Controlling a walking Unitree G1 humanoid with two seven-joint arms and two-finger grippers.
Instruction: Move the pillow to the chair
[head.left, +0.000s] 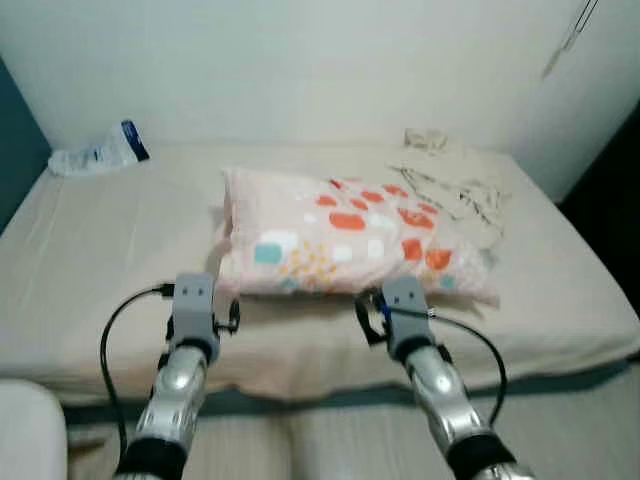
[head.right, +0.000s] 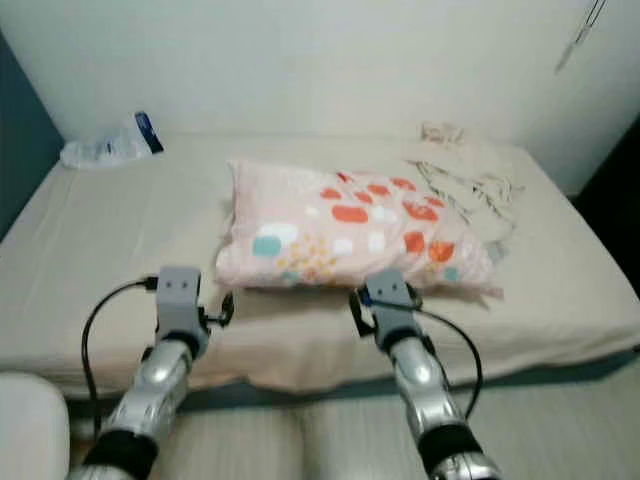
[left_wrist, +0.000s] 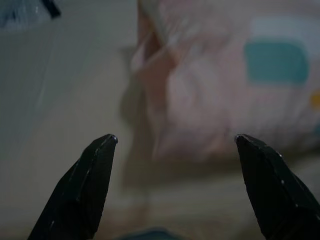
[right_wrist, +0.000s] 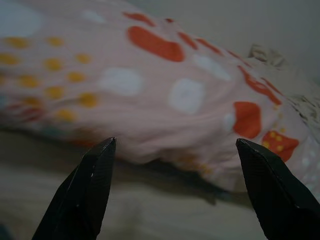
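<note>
The pillow (head.left: 350, 235), pink with red, white, teal and yellow patches, lies flat on the bed (head.left: 110, 260), near the middle of the mattress and a little toward the wall. Both arms are stretched toward its near long edge. The left gripper (left_wrist: 175, 142) is in front of the pillow's left corner, with its two black fingers spread wide and nothing between them. The right gripper (right_wrist: 175, 145) is in front of the near edge more to the right; its fingers are also wide apart and empty, and the pillow's side is just ahead of the tips.

Behind the pillow, to its right, lies a crumpled patterned cloth (head.left: 455, 190), and far to the pillow's left there is a white and blue package (head.left: 100, 153) near the wall. I can see only part of the white chair, in front of the bed to the left of the left arm.

I judge the step in hand is the approach for a two-handed grasp. To do it well, each gripper should go forward low, one finger sliding under the pillow's edge and the other above it, and both should close at similar depth. The pillow is soft and will sag, so a deep bite on both sides is safer than a pinch of the cover only. The cloth should not come along with it.
</note>
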